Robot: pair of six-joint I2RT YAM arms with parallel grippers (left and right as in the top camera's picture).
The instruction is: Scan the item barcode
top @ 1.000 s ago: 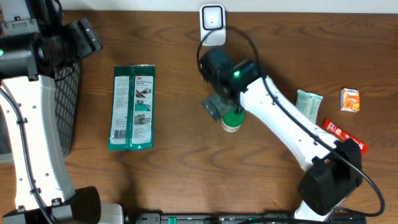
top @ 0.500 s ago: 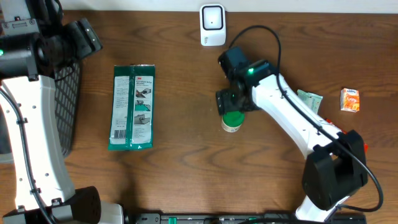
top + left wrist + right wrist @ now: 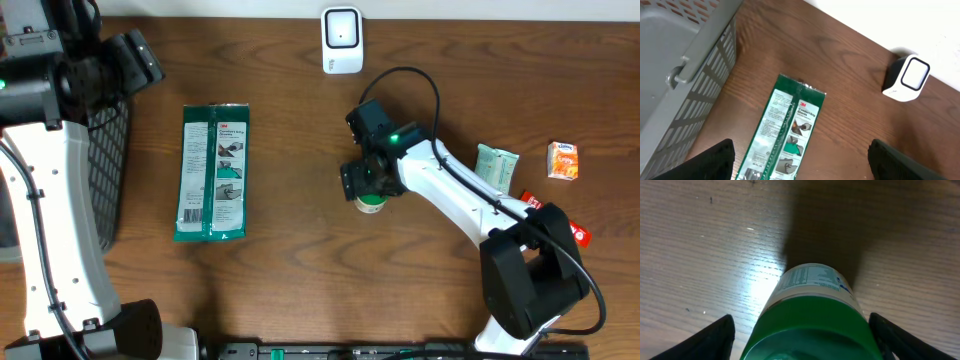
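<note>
green-capped white bottle stands upright

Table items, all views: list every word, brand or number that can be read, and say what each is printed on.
"3M": on the green packet, near its top.
"Comfort Grip": same packet, just below the brand; the line beneath it is blurred.
Label of the bottle: fine print, too small to read.
Print on the orange box, red packet and pale green packet: too small to read.
On the scanner: no text shows.
</note>
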